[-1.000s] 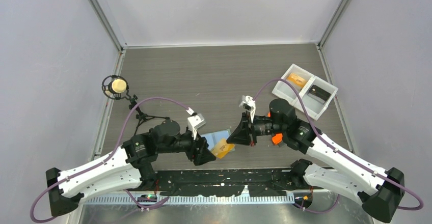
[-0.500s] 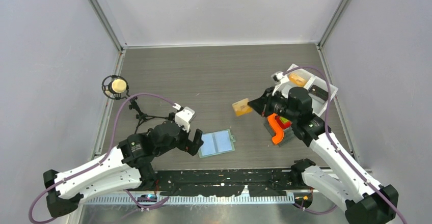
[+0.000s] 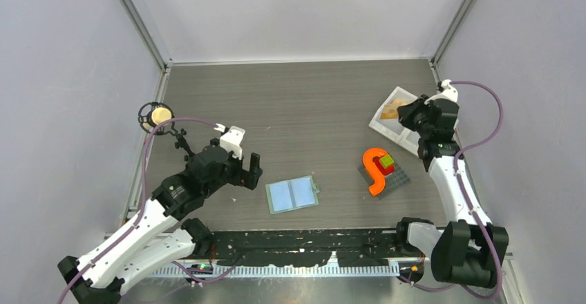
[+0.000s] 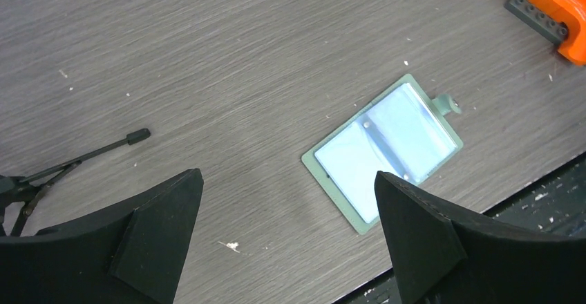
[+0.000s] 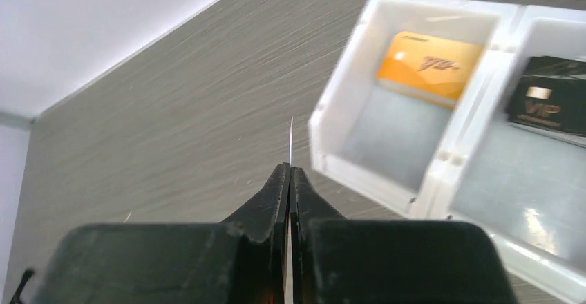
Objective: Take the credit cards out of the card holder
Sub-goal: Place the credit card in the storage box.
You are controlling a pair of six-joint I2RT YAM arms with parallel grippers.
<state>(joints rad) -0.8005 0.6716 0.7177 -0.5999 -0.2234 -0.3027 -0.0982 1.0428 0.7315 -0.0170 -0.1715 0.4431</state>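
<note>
The card holder [image 3: 292, 194] lies open and flat at the middle of the table [image 3: 304, 103], by its near edge. Our left gripper [image 3: 252, 169] hangs just left of it, jaws wide, empty. Far right, our right gripper [image 5: 289, 173] pinches a card [image 5: 291, 138], seen edge-on, beside the white tray [image 5: 325, 141].

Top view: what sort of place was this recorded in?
Probably a robotics lab test cell: a wood-grain table boxed in by plain grey walls and metal frame posts, a left arm and right arm bolted along its near edge, and a microphone on a small tripod.
</note>
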